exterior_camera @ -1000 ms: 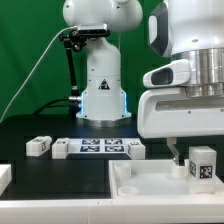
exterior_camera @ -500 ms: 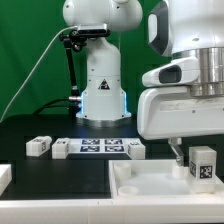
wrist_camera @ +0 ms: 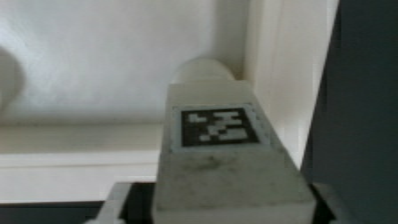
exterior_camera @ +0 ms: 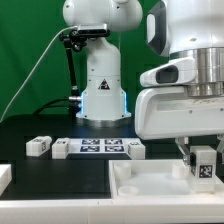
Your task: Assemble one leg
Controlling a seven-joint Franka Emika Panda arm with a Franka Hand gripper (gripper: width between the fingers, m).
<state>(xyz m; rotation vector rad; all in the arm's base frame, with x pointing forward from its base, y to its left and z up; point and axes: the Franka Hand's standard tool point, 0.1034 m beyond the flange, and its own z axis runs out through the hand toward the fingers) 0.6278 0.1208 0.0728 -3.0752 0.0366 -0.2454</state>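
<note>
My gripper (exterior_camera: 200,152) is shut on a leg (exterior_camera: 203,166), a small white post with a black-and-white tag on its face. I hold it upright over the far right part of the large white rimmed panel (exterior_camera: 140,178). In the wrist view the leg (wrist_camera: 217,140) fills the middle, its far end at the panel's inner corner (wrist_camera: 249,70). Whether the leg touches the panel cannot be told. Three more legs lie on the black table: two (exterior_camera: 38,146) at the exterior view's left, one (exterior_camera: 134,149) near the middle.
The marker board (exterior_camera: 95,147) lies on the table between the loose legs. My own white robot base (exterior_camera: 100,85) stands behind it. Another white part (exterior_camera: 5,176) shows at the exterior view's left edge.
My gripper has moved slightly sideways and shut on the leg. The loose legs have not moved.
</note>
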